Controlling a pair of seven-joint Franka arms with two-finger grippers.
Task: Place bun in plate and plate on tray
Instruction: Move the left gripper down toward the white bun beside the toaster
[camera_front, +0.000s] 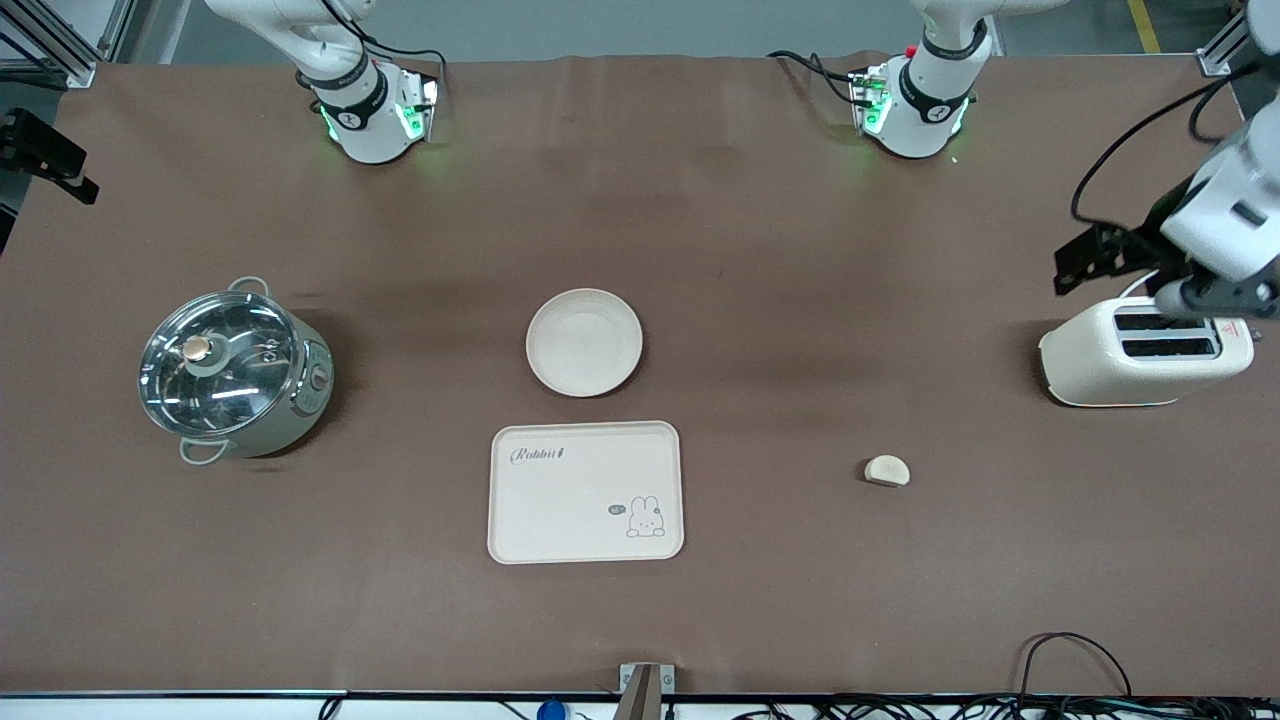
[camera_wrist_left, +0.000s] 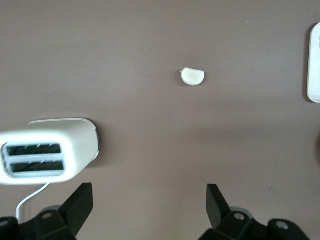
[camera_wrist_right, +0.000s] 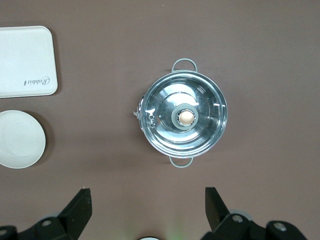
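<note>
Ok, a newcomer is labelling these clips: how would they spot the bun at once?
Start at the white toaster at the left arm's end of the table. Nearer the front camera, toward the tray, lies the bun. It is the small, pale half-moon, lying alone on bare brown table.

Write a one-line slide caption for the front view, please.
Bun lies on the table, apart from empty plate and tray; both grippers visible.
</note>
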